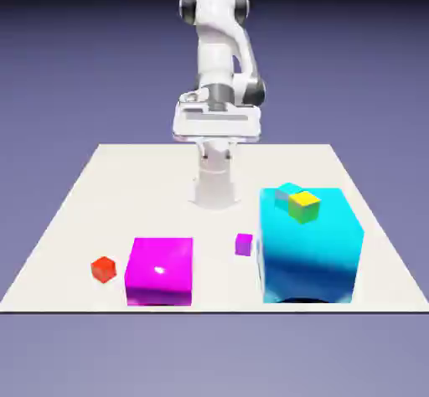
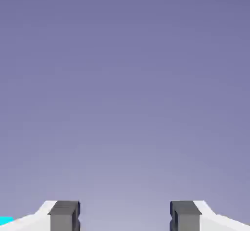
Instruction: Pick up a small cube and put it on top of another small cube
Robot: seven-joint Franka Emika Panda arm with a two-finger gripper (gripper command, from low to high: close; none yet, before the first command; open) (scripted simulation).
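Note:
The small cube (image 1: 104, 269), tiny and plain red, sits on the table near the front of the exterior view's left, just left of the magenta block (image 1: 160, 270). My gripper (image 1: 216, 127) hangs high above the table's far edge, close to the robot's base and far from the red cube. In the hand view the gripper (image 2: 124, 218) is open, its grey fingertips (image 2: 64, 216) wide apart with only the blue-violet backdrop between them. The red cube does not show in the hand view.
A tiny purple cube (image 1: 244, 244) lies between the magenta block and a big cyan block (image 1: 310, 249). A small green-and-yellow cube (image 1: 304, 206) rests on the cyan block's top. A cyan sliver (image 2: 6, 220) shows at the hand view's lower left.

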